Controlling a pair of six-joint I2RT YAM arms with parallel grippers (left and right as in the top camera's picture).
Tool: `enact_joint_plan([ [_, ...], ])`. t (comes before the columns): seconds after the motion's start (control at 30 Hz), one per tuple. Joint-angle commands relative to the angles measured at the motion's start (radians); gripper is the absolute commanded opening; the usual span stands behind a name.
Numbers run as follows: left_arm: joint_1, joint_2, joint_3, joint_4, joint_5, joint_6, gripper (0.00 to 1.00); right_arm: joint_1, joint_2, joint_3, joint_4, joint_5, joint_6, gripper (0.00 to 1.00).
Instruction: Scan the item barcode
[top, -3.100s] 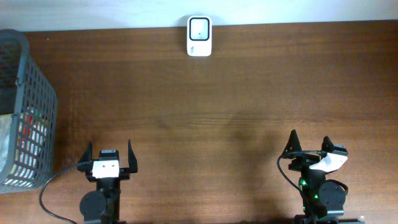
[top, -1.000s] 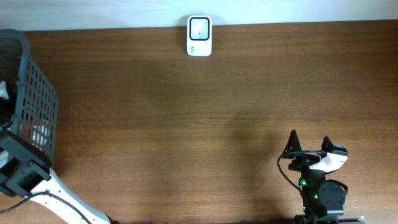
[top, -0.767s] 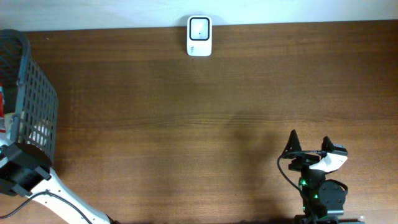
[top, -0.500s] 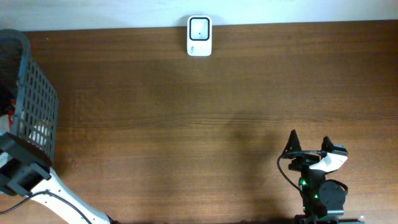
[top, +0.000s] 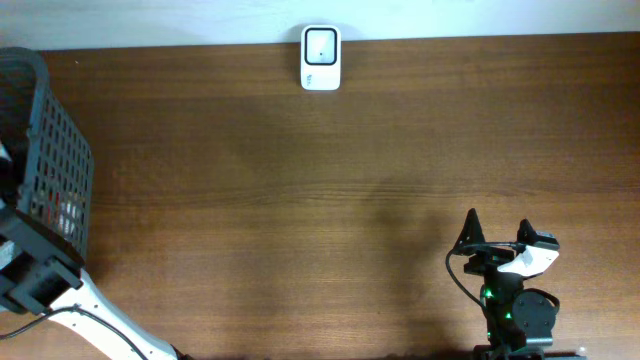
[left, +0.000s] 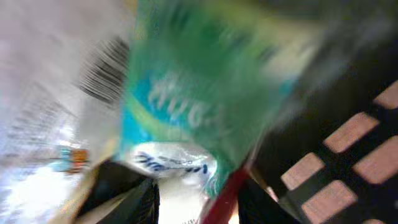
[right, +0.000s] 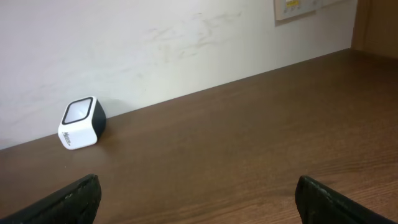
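L gripper (left: 196, 202) inside basket (top: 60, 150), blurred green packet (left: 205, 93) close ahead, grip unclear, R gripper (top: 497, 232) jaws wide apart, empty, scanner (top: 320, 58) at far edge of table (top: 350, 200)

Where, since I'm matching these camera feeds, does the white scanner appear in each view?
Overhead: white scanner at top centre, on the table, at its far edge.
Left wrist: not in it; blurred packaging and basket mesh fill the picture.
Right wrist: scanner left of middle, near the wall.
Shared landmark: the brown table's edge along the white wall, in overhead and right wrist.
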Motion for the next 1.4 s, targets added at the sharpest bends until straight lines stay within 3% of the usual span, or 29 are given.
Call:
enact_joint_plan([
  [0.0, -0.003, -0.004, -0.107, 0.021, 0.045, -0.002, 0.35, -0.003, -0.008, -0.005, -0.008, 0.002, -0.002, 0.99],
  [0.1, -0.003, -0.004, -0.122, 0.038, 0.046, -0.002, 0.05, -0.003, -0.008, -0.005, -0.008, 0.002, -0.002, 0.99],
  [0.13, -0.003, -0.004, -0.122, 0.040, 0.046, -0.003, 0.00, -0.003, -0.008, -0.005, -0.008, 0.002, -0.002, 0.99],
  [0.23, -0.003, -0.005, -0.071, 0.021, 0.047, -0.003, 0.00, -0.003, -0.008, -0.005, -0.008, 0.002, -0.002, 0.99],
  [0.3, -0.002, -0.006, 0.129, -0.077, 0.047, -0.002, 0.00, -0.003, -0.008, -0.005, -0.008, 0.002, -0.002, 0.99],
  [0.37, -0.002, -0.006, 0.465, -0.200, 0.071, -0.002, 0.00, -0.003, -0.008, -0.005, -0.008, 0.002, -0.002, 0.99],
  [0.43, -0.014, -0.006, 0.851, -0.289, 0.225, 0.002, 0.00, -0.003, -0.008, -0.005, -0.008, 0.002, -0.002, 0.99],
  [0.47, -0.044, -0.039, 0.917, -0.303, 0.338, 0.027, 0.00, -0.003, -0.008, -0.005, -0.008, 0.002, -0.002, 0.99],
  [0.53, -0.145, -0.070, 0.917, -0.303, 0.513, 0.129, 0.00, -0.003, -0.008, -0.005, -0.008, 0.002, -0.002, 0.99],
  [0.67, -0.477, -0.071, 0.810, -0.303, 0.510, 0.154, 0.00, -0.003, -0.008, -0.005, -0.008, 0.002, -0.002, 0.99],
  [0.77, -0.729, -0.071, 0.591, -0.290, 0.417, 0.187, 0.00, -0.003, -0.008, -0.005, -0.008, 0.002, -0.002, 0.99],
  [0.87, -0.892, -0.071, 0.355, -0.211, 0.375, 0.187, 0.00, -0.003, -0.008, -0.005, -0.008, 0.002, -0.002, 0.99],
  [1.0, -1.067, -0.071, -0.071, 0.079, 0.379, 0.127, 0.00, -0.003, -0.008, -0.005, -0.008, 0.002, -0.002, 0.99],
  [1.03, -1.100, -0.071, -0.150, 0.155, 0.379, 0.110, 0.09, -0.003, -0.008, -0.005, -0.008, 0.002, -0.002, 0.99],
  [1.1, -1.124, -0.072, -0.171, 0.223, 0.378, 0.111, 0.68, -0.003, -0.008, -0.005, -0.008, 0.002, -0.002, 0.99],
  [1.13, -1.119, -0.076, -0.144, 0.238, 0.376, 0.111, 0.76, -0.003, -0.008, -0.005, -0.008, 0.002, -0.002, 0.98],
  [1.17, -1.101, -0.087, -0.085, 0.229, 0.361, 0.111, 0.80, -0.003, -0.008, -0.005, -0.008, 0.002, -0.002, 0.99],
  [1.37, -0.792, -0.256, 0.501, -0.019, 0.040, 0.064, 0.80, -0.003, -0.008, -0.005, -0.008, 0.002, -0.002, 0.99],
])
